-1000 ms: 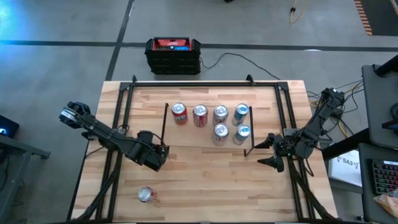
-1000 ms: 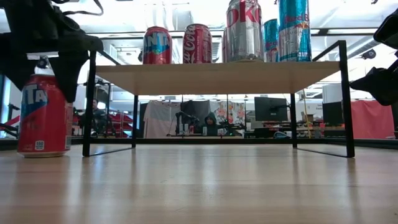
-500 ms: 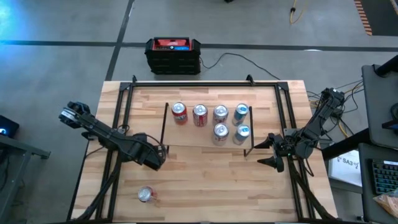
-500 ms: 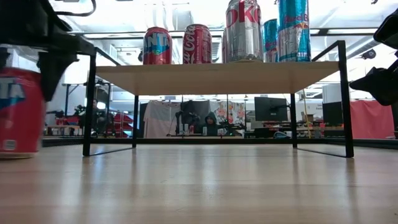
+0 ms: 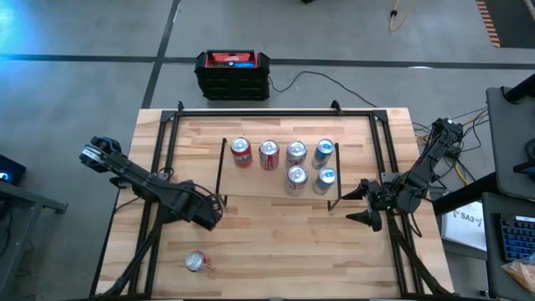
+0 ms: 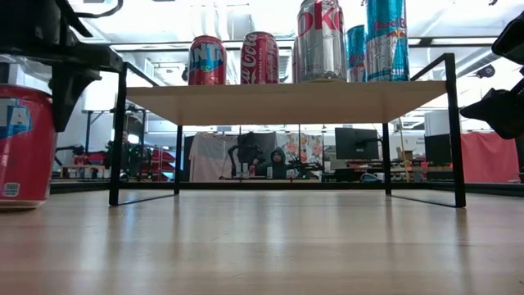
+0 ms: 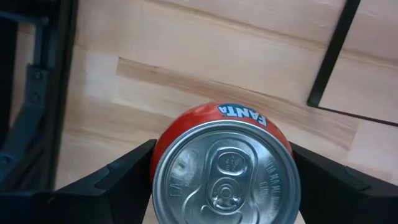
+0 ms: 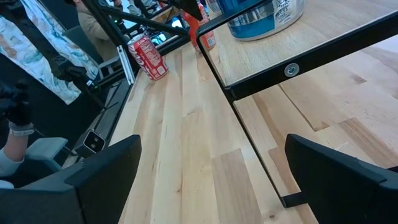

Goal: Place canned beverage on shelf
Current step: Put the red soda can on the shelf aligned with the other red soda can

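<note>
At the table's [image 5: 276, 242] left half, in front of the shelf [image 5: 251, 186]: left gripper [image 5: 206, 214] down over a red can [image 7: 224, 177], fingers [image 7: 118, 180] pinching its sides just under the rim. In the low view the can [image 6: 24, 143] looks to be on or barely off the tabletop; cannot tell which. Right gripper [image 5: 361, 203] parked just beside the shelf's right end, fingers spread, nothing between them.

Shelf already carries six cans [image 5: 268, 154]: four along the back, two in front on the right. Only bare board is front left.

Risks, as judged:
- Shelf edge and its black leg [image 7: 329, 56] are close to the gripper. A lift too low, or a swing in too early, would catch the can bottom on the board and tip it or pull it from the grip.
- Free spot is next to standing cans. Coming in too deep or wide could knock the nearest ones over.
- Smooth round wall, high grip: can may slip or swing if moved fast.
- Spare can [image 5: 196, 261] near the front edge is well clear, low concern.

Versus one second ago: left gripper and red can shifted slightly left, away from the shelf's corner. Can bigger and further left in the low view, now cut by the edge. Right arm, shelf cans and spare can unchanged.
</note>
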{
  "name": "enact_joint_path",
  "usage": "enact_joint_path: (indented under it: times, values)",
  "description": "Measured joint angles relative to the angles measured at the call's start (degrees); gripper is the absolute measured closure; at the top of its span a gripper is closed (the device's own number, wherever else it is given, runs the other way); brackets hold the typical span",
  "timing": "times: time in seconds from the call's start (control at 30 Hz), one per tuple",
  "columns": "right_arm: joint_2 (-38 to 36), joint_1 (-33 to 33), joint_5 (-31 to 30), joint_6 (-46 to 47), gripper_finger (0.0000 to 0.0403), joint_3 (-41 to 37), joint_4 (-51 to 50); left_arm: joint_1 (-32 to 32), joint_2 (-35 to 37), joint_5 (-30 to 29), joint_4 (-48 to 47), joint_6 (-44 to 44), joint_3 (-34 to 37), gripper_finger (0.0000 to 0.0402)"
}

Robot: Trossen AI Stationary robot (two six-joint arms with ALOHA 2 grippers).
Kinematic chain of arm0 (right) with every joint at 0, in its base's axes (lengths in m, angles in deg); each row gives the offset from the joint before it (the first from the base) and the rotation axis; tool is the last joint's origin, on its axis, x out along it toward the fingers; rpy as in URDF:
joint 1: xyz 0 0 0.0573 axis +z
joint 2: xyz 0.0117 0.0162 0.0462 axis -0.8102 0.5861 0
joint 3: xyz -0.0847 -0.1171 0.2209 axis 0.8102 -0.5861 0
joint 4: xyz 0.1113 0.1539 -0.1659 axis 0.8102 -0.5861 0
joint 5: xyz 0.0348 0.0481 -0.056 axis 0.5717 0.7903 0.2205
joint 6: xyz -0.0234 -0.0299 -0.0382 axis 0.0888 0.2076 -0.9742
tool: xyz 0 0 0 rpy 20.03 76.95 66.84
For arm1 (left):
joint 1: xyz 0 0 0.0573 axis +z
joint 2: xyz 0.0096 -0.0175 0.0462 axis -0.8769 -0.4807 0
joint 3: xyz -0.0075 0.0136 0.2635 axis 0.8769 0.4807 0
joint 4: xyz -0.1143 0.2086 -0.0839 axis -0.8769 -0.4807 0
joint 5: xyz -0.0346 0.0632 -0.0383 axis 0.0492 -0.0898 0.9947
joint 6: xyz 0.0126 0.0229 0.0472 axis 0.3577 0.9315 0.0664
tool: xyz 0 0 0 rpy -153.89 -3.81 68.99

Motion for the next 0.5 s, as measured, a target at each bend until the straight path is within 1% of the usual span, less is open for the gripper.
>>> enact_joint_path:
  times: [0.1, 0.3, 0.4, 0.5]
  values:
    - [0.0, 0.0, 0.0, 0.0, 0.0019, 0.0, 0.0, -0.42, 0.02, 0.01, 0.91, -2.87, -0.02, 0.01]
    - [0.0, 0.02, 0.0, 0.0, 0.0019, 0.0, 0.0, -1.24, 0.02, 1.41, 1.98, -3.09, -0.04, 0.0097]
    - [0.0, 0.0, 0.02, -0.02, 0.0019, 0.0, 0.0, -1.63, 0.02, 1.72, 2.21, -2.1, -0.04, 0.0084]
    - [0.0, 0.02, 0.0, -0.01, 0.0019, 0.0, 0.0, -1.99, 0.02, 2.11, 2.2, -0.87, -0.03, 0.0059]
